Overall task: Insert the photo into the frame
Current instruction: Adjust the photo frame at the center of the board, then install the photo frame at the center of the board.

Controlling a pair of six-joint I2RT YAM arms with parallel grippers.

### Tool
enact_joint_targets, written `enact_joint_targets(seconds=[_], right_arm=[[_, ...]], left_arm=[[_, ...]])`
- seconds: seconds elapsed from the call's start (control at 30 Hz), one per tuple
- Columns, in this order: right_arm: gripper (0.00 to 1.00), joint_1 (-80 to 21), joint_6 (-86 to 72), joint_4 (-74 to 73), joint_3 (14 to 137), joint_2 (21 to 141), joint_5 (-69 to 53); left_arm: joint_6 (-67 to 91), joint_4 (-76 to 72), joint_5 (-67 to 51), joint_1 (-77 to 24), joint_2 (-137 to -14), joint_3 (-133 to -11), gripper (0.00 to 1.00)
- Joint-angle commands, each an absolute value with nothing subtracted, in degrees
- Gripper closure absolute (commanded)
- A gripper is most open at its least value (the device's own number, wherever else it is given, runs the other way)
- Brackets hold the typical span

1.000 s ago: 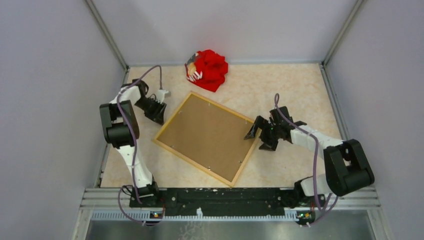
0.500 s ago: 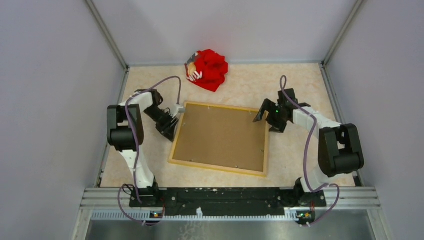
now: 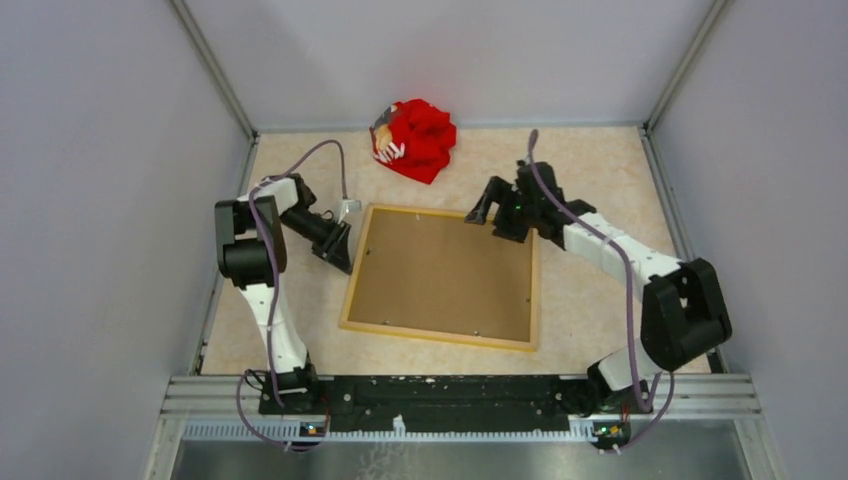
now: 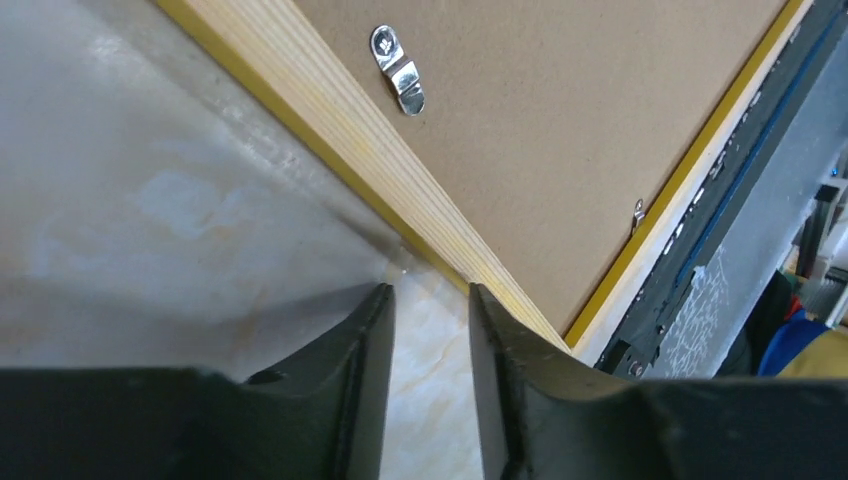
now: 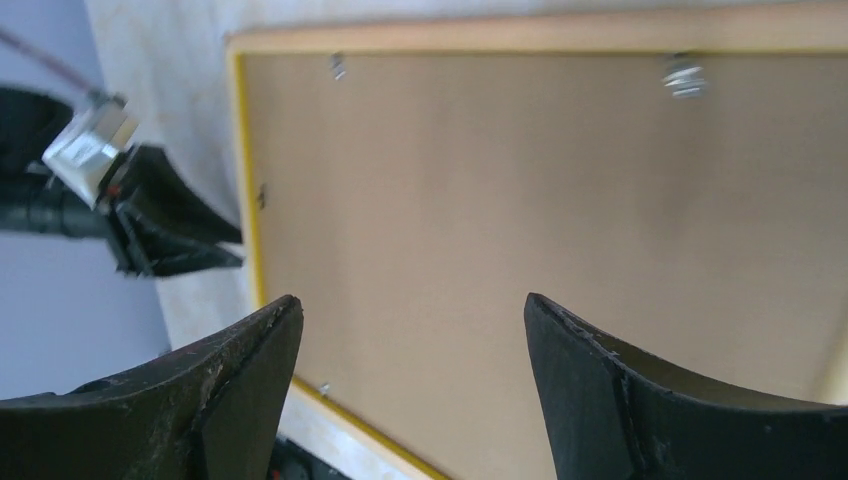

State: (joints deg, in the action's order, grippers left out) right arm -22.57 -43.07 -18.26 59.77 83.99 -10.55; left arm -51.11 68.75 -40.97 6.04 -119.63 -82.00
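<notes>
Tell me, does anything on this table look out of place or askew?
The frame lies face down, brown backing board upward, turned slightly against the table edges. No photo is visible. A crumpled red item sits at the far table edge; I cannot tell what it is.

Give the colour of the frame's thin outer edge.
The frame edge is bright yellow, clearest in the left wrist view.

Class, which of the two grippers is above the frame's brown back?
The right gripper, jaws wide above the frame near its far edge; the left gripper sits beside its left edge, over the table.
</notes>
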Motion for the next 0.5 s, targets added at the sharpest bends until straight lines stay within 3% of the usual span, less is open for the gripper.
enact_joint_targets(seconds=[0.0,0.17,0.47], right_arm=[[0.19,-31.83,-50.87,-8.81,63.85,92.27,-12.84],[0.19,-38.35,-53.90,-4.00,71.97,104.79,-14.63],[0.24,-44.18,-59.42,1.91,84.86,121.39,-17.45]], left_arm=[[-50.14,68.66,-45.68,5.71,-122.91,-83.53,0.65],[-50.92,69.43,-47.77,5.71,-123.67,-83.82,0.72],[-48.67,65.54,-44.84,5.76,-123.84,-81.66,0.78]])
